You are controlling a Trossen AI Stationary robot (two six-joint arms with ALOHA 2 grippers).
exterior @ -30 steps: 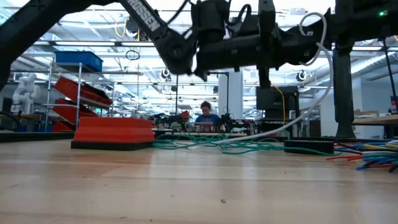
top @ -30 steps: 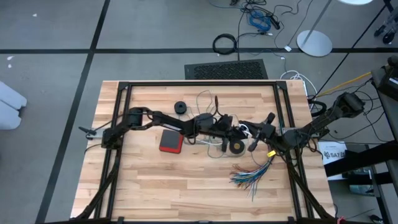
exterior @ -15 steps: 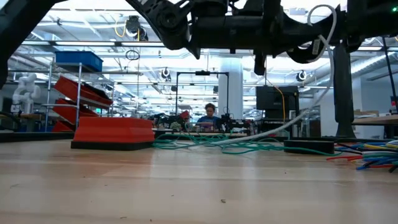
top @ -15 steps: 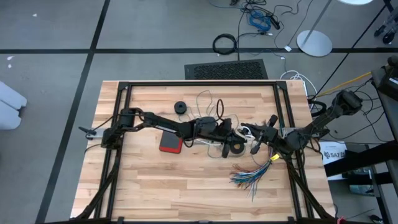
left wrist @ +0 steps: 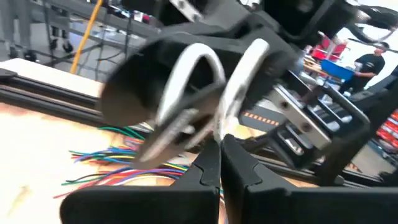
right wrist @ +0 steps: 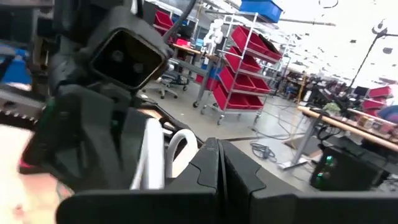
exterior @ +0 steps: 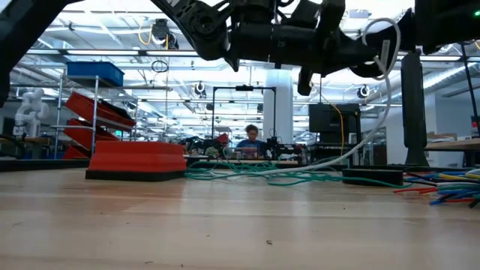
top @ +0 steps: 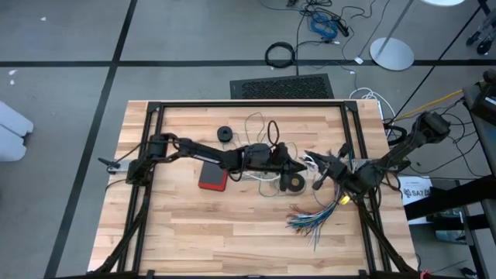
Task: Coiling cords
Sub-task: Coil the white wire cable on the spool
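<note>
— So which step does this look like?

— Mid-coil, by the look of it. Both arms meet over the middle of the table (top: 155, 225). The left gripper (top: 297, 166) and the right gripper (top: 319, 166) sit close together above the tangle, and a loop of the white cord (exterior: 384, 52) arches up between them in the low view.

— Are they pinching it?

— Both sets of fingers are pressed together. In the left wrist view the white cord rises in two bends right at the tips of that arm's fingers (left wrist: 219, 167), so it seems nipped there; for the right gripper the wrist view shows the cord just beyond its tips, and whether it is actually held cannot be told.

— And the other cord?

— The teal-green cord (exterior: 247, 174) lies loose on the wood behind, near the red block (exterior: 136, 160), untouched. The round black-and-white piece (top: 293, 183) rests on the table just beside the grippers.

— Next move?

— Probably carrying the lifted loop around to lay a turn, with one gripper anchoring; it calls for slack kept in the cord so the round piece is not dragged into the multicoloured wires (top: 310, 218)

— What is unclear?

— Where the cords cross under the arms from above, and both wrist views are blurred and crowded by the opposite arm
</note>
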